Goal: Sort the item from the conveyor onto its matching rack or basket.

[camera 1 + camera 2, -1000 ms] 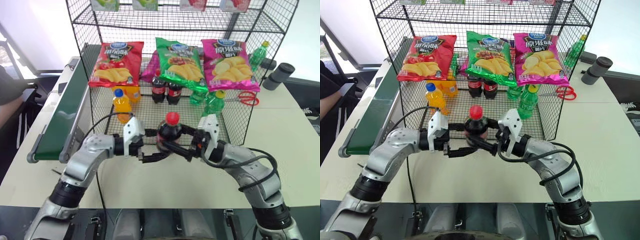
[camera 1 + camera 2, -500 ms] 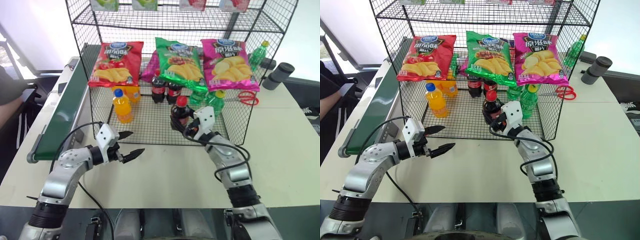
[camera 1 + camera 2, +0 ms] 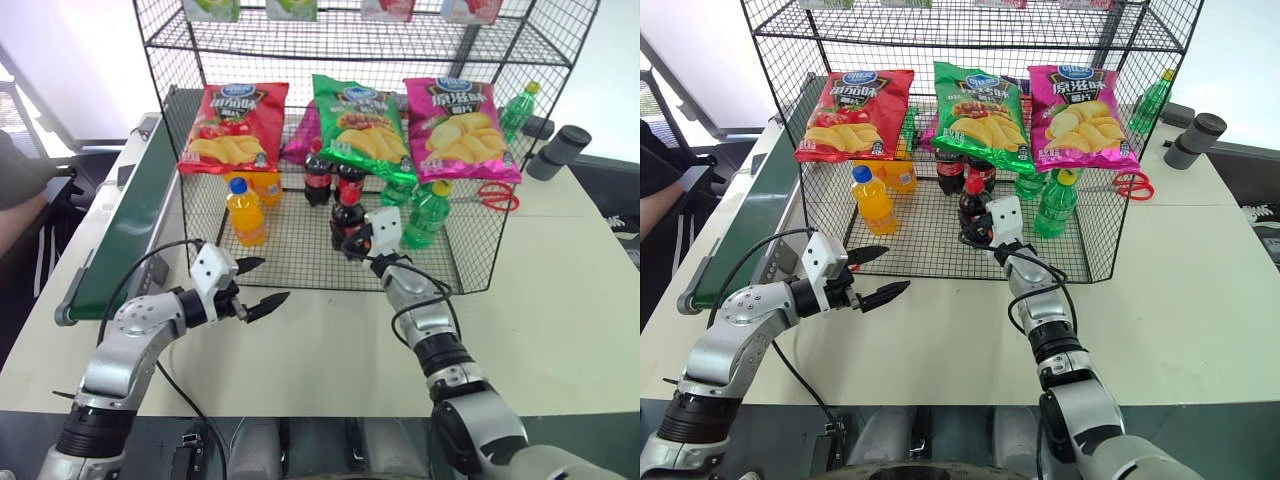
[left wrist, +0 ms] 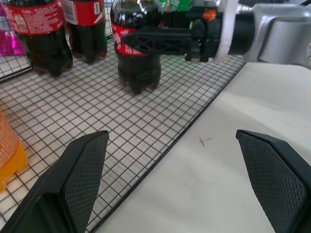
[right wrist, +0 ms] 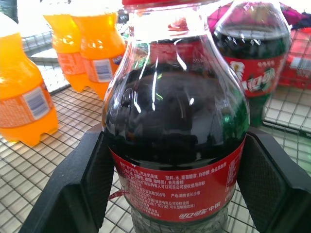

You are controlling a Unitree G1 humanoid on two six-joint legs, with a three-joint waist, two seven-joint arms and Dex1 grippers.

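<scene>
Left eye view: the left hand [image 3: 258, 284] hangs spread over the counter [image 3: 330, 340] before the rack [image 3: 460, 275], while the right hand [image 3: 350, 240] pinches the cola bottle [image 3: 344, 218], which stands upright on the rack's mesh floor.

— Where am I working?

— A mock shop corner set up in a lab or office room. In front of me stands a black wire rack [image 3: 470, 260] stocked like a store shelf: crisp bags [image 3: 233, 128] clipped along its front, cola bottles [image 3: 318, 178], orange soda bottles [image 3: 243, 212] and green bottles [image 3: 430, 214] standing on its mesh floor.

— And the lab part?

— A green conveyor belt [image 3: 125, 235] runs along a plain pale table [image 3: 560, 300], with scissors [image 3: 488, 198] lying loose on it.
</scene>
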